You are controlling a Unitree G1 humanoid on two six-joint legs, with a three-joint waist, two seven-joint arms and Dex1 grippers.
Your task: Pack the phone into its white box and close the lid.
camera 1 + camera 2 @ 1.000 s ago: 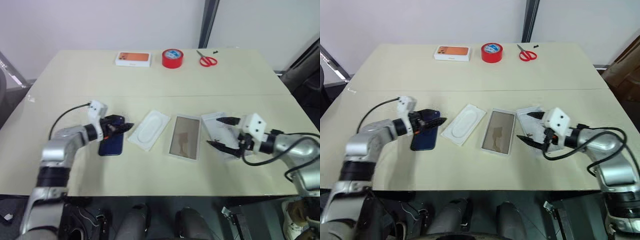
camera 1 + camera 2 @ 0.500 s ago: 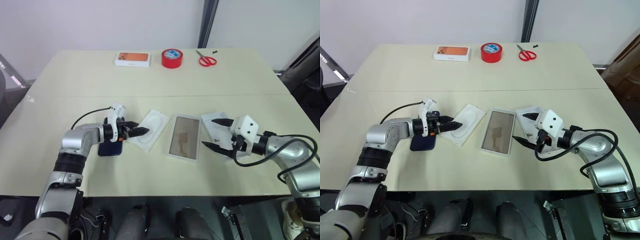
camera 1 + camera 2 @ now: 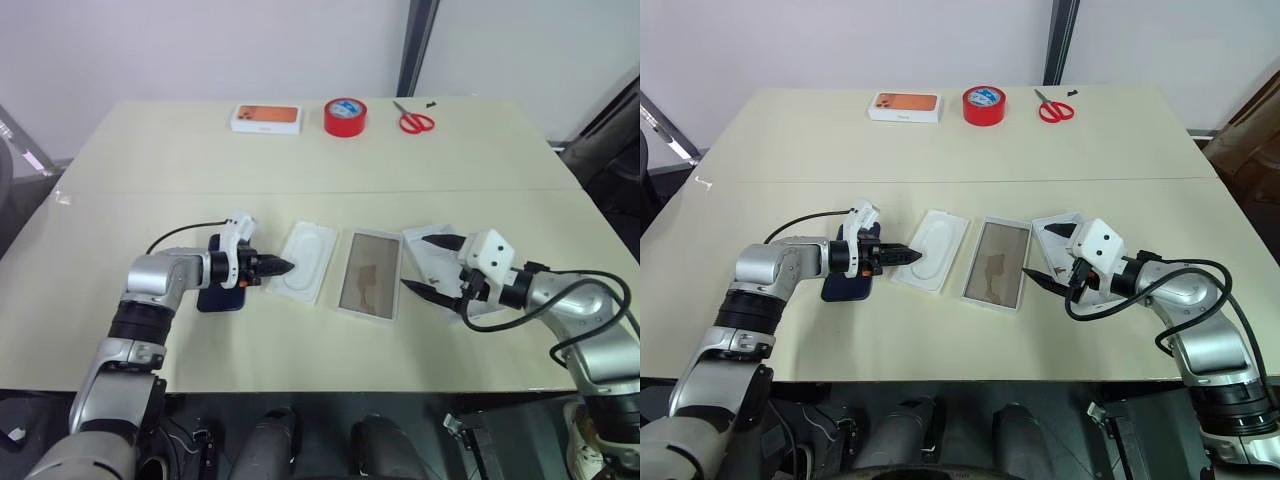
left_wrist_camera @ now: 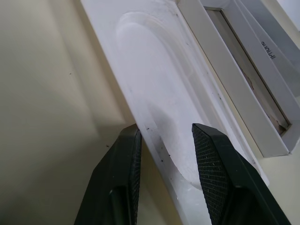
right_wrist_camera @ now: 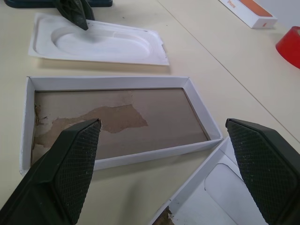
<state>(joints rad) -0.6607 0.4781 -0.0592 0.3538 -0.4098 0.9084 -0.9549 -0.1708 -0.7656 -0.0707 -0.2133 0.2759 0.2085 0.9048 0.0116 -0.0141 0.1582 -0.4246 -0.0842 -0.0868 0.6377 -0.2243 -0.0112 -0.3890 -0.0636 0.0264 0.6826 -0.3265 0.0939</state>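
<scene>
The dark blue phone [image 3: 217,296] lies flat on the table, partly under my left wrist. My left gripper [image 3: 277,267] reaches past it to the near left edge of a thin white insert [image 3: 308,262] with an oval recess. Its narrowed jaws stand either side of that edge, one fingertip [image 4: 212,154] over the insert, with a gap between them. The white box [image 3: 368,274] lies open beside the insert and its tan floor is bare. To its right lies the lid [image 3: 426,253], white inside up. My right gripper [image 3: 417,263] hovers wide open over the lid.
Along the table's far edge stand a white box printed with an orange phone [image 3: 266,118], a red tape roll [image 3: 345,116] and red scissors [image 3: 415,121]. A seam runs across the table's middle.
My left gripper moved right from above the phone to the insert's edge and its jaws narrowed. The insert swung straighter, more parallel to the box. The right arm shifted slightly left.
</scene>
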